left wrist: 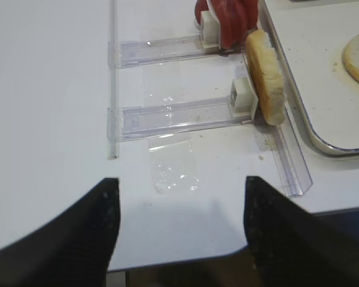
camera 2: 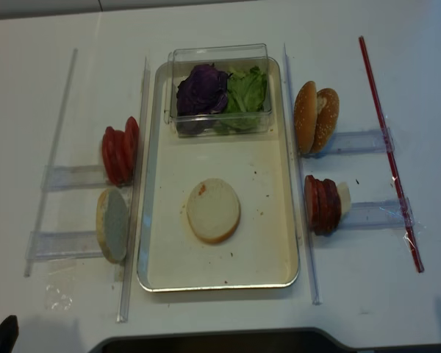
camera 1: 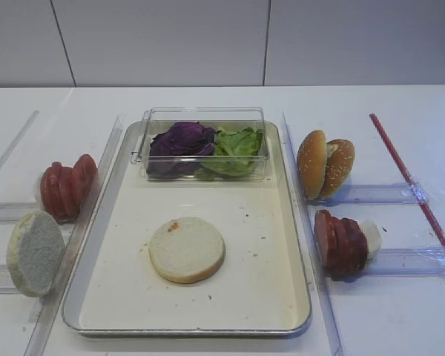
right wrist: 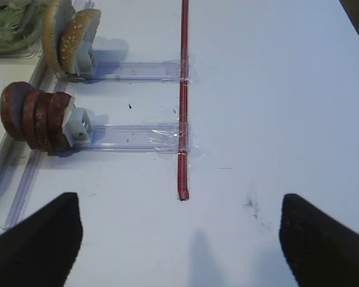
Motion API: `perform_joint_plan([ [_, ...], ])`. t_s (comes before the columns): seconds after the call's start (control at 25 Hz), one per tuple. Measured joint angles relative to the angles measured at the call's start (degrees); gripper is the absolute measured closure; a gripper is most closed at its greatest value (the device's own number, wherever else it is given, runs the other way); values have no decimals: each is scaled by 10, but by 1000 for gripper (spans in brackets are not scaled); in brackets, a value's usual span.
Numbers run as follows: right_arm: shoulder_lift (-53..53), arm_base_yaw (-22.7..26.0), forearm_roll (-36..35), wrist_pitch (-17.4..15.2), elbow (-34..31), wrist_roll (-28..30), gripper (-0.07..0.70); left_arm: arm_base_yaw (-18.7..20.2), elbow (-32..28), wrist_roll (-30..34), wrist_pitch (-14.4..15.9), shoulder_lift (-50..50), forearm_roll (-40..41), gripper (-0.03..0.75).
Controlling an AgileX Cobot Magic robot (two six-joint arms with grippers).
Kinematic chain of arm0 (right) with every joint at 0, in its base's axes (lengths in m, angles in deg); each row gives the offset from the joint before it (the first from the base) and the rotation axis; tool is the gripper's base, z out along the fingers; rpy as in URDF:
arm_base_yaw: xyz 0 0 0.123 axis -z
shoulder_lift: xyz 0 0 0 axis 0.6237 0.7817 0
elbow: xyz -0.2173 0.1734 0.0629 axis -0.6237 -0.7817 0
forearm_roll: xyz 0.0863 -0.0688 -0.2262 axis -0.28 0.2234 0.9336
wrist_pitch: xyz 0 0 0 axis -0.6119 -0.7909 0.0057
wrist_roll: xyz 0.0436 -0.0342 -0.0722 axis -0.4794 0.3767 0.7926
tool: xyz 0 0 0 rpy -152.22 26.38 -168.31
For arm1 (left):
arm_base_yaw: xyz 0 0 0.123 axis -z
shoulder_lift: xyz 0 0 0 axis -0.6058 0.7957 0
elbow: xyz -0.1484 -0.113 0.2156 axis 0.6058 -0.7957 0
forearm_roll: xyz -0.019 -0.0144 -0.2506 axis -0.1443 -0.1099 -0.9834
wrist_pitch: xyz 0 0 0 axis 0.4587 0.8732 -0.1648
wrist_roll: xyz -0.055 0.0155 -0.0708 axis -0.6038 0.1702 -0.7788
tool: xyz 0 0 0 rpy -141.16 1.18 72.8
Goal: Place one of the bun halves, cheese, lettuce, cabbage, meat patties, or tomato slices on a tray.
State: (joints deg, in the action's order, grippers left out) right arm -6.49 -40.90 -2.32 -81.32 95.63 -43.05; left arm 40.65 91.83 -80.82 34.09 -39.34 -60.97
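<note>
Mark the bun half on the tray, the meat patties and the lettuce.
bun half [camera 1: 187, 250], exterior high view, middle of its cut face.
meat patties [camera 1: 340, 243], exterior high view, middle disc.
lettuce [camera 1: 236, 148], exterior high view, leaf centre.

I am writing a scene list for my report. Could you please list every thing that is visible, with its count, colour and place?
tray: one, cream with silvery rim, centre of table
bun half: one, whitish, flat on the tray
clear box: one, at the tray's far end
purple cabbage: box, left part
lettuce: green, box, right part
tomato slices: pinkish-red, upright, left of tray
greyish bun half: one, upright, left front
sesame bun halves: two, golden, right of tray
meat patties: dark brownish-red, upright, right front
red stick: one, far right
left gripper: black, open, empty
right gripper: black, open, empty
</note>
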Motion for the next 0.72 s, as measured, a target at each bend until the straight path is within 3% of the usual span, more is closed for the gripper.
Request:
perform_joint_plan([
  [0.72,0,0,0,0,0,0,-57,0,0,0,0,0,0,259],
])
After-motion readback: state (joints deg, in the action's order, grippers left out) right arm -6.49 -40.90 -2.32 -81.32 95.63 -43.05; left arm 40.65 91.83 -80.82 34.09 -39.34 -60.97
